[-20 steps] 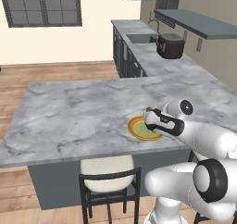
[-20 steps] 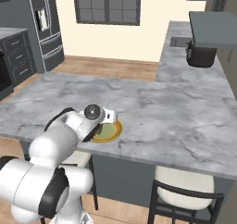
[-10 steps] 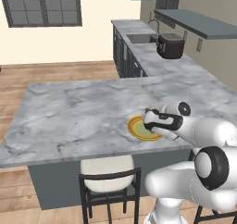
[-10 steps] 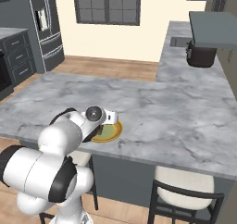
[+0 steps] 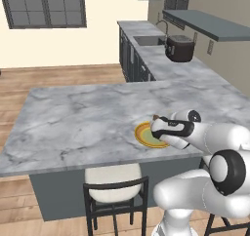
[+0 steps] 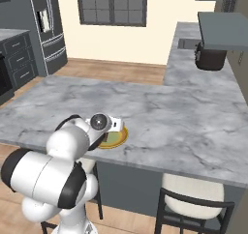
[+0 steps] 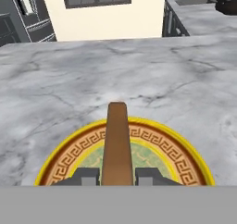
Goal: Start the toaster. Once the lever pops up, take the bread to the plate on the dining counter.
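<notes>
- Gripper (image 7: 117, 176) is clamped on the bread (image 7: 117, 143), fingers (image 7: 85, 176) pressed to its two flat faces; slice stands on edge and sticks out forward from the hand.
- Bread hangs over the plate (image 7: 162, 146), which sits on the dining counter (image 7: 152, 75) near its front edge; can't tell if the bottom edge of the slice touches the plate or is just above it.
- Step in hand, by my read: set the bread down on the plate. To do it well: lower until the slice is close to or resting on the plate middle, keep it inside the rim, then part the fingers and let it tip flat. Dropping it from higher risks it toppling onto the rim or the marble.
- In the left base view the hand (image 5: 168, 128) reaches across the plate (image 5: 141, 134) from the right.
- Bread: thin, flat, tan-brown, narrow when seen edge-on, rounded far end.
- Plate: round, shallow, yellow outer edge, orange band with key pattern, greenish centre.
- Counter: smooth grey-white veined marble, flat, wide.
- Toaster (image 5: 179, 48): dark, glossy, rounded; stands well apart on the far worktop by the wall.
</notes>
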